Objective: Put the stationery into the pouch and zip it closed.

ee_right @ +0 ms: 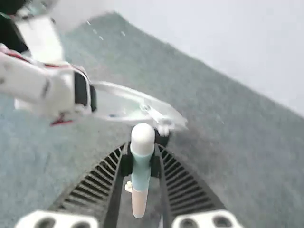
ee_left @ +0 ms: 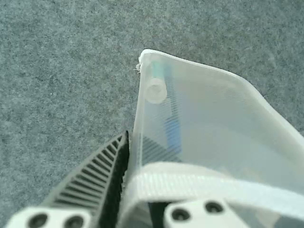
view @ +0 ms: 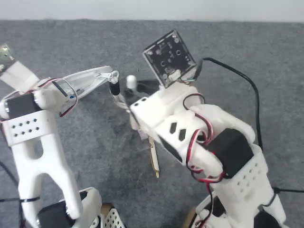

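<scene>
Pouch (view: 90, 80) at 10 o'clock in my high view, above the mat (view: 99, 142). Left gripper (ee_left: 135, 147) is pinched tight on its edge. Right gripper (ee_right: 141, 153) has its fingers clamped on a white-capped pen (ee_right: 140, 175) at the pouch's 3 o'clock end. I can't tell if the cap is inside.

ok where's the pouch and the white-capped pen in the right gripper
pouch (ee_left: 213, 123), left wrist view, its clear side wall
white-capped pen (ee_right: 141, 166), right wrist view, its teal barrel
</scene>
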